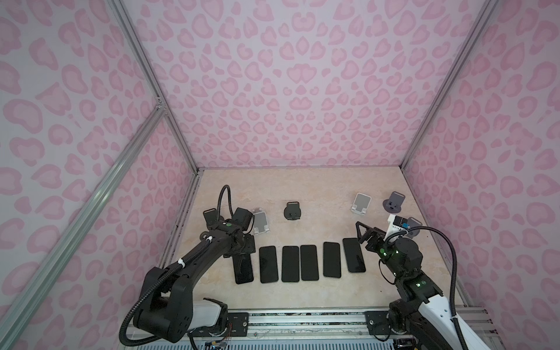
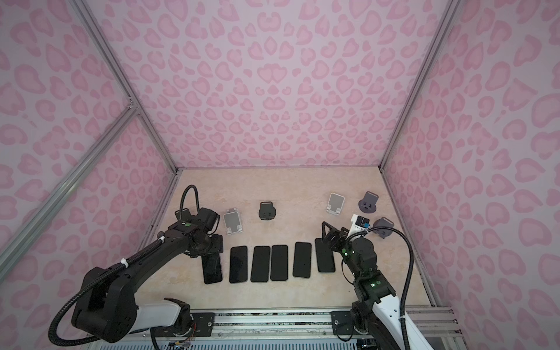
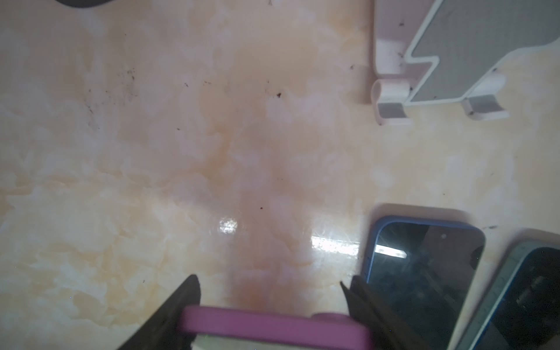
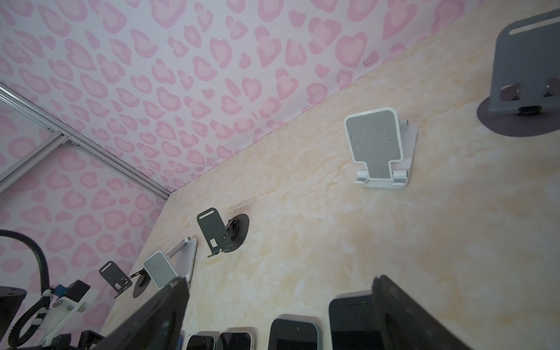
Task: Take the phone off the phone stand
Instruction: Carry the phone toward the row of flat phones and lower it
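1. Pink heart-spotted walls (image 1: 288, 91) enclose the tabletop (image 1: 303, 188) on three sides.
2. Aluminium frame posts (image 1: 178, 136) rise from its back corners.
3. The surface is glossy cream marble-pattern, speckled, with bright glare patches (image 3: 333, 245).
4. A metal rail (image 1: 303, 318) lines the front edge.

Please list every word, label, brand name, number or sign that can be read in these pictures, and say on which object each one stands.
No text can be read anywhere.
pink-cased phone: no print on the case edge that shows.
other phones: screens dark, no text.
white stand and dark stand: no marks.
dark module on the right wrist: any print is too small to read.
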Robot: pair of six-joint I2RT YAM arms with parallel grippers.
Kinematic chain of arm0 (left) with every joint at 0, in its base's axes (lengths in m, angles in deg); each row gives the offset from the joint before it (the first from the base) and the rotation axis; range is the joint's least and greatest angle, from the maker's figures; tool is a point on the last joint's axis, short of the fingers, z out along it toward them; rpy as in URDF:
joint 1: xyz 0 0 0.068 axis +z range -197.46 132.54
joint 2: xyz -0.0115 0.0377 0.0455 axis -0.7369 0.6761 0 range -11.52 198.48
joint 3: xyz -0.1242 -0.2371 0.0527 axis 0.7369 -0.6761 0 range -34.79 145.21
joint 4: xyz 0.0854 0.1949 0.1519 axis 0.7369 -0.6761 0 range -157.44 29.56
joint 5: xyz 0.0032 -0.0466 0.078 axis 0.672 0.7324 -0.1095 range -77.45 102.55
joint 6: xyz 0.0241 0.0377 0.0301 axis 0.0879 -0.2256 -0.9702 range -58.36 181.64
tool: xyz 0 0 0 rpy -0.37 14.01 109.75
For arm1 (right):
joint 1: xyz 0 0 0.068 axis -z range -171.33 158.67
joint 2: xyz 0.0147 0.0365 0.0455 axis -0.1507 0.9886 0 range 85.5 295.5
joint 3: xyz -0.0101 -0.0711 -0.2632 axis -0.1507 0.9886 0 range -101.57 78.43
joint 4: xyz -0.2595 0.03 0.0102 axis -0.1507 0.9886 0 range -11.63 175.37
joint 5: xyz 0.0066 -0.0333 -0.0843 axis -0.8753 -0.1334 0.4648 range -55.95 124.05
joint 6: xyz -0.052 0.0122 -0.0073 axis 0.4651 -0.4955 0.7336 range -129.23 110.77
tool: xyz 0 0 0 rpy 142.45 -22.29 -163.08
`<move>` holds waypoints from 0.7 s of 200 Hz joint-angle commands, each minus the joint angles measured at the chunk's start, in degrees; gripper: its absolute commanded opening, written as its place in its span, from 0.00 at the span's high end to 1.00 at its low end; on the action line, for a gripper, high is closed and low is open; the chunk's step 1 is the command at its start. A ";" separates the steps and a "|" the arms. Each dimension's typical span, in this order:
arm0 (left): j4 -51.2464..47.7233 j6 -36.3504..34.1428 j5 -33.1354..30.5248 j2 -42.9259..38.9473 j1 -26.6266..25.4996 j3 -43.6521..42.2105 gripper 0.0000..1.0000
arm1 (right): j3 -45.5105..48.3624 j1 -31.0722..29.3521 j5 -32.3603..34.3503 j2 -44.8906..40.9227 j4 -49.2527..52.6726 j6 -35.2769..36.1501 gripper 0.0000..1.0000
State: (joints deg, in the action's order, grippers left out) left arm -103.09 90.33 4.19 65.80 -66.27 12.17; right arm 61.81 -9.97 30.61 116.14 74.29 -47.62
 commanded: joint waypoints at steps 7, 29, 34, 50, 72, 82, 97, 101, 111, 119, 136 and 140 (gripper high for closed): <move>2.27 1.45 0.80 1.68 -0.25 -0.55 0.56 | 0.60 0.00 0.01 -0.11 -1.11 -0.29 0.03; 3.16 1.79 0.47 3.17 -0.75 -0.88 0.56 | 0.58 -0.01 -0.07 0.21 -1.23 -0.25 0.03; 3.24 1.85 0.29 3.55 -0.79 -0.95 0.56 | 0.61 0.07 -0.07 0.15 -1.23 -0.27 0.03; 3.79 1.70 0.35 4.66 -0.89 -1.18 0.56 | 0.64 0.05 -0.06 0.14 -1.12 -0.26 0.03; 5.02 1.57 0.77 6.05 -0.94 -1.34 0.56 | 0.75 0.03 0.00 0.39 -1.12 -0.03 0.03; 5.56 1.29 1.21 6.76 -0.97 -1.33 0.55 | 0.80 0.01 -0.07 0.39 -1.11 0.09 0.03; 6.11 0.85 1.93 8.07 -0.92 -1.03 0.54 | 0.75 0.04 -0.25 0.58 -1.03 0.30 0.03; 6.10 0.76 2.07 8.46 -0.92 -0.99 0.53 | 0.80 0.03 -0.26 0.61 -0.96 0.39 0.03; 6.40 0.76 2.20 9.21 -0.90 -0.82 0.52 | 0.78 0.02 -0.25 0.67 -0.76 0.62 0.03; 6.83 0.76 2.29 9.57 -0.95 -0.83 0.52 | 0.67 0.01 -0.23 0.66 -0.59 0.77 0.03; 7.33 0.76 2.64 10.41 -0.89 -0.83 0.51 | 0.59 0.03 -0.07 0.73 -0.12 0.96 0.03; 7.47 0.68 2.65 10.58 -0.95 -0.72 0.51 | 0.55 0.09 -0.07 0.64 0.01 1.08 0.03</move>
State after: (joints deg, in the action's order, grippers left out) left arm -97.63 91.31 6.00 75.33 -67.23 10.96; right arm 62.20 -9.92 30.59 116.84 74.40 -47.53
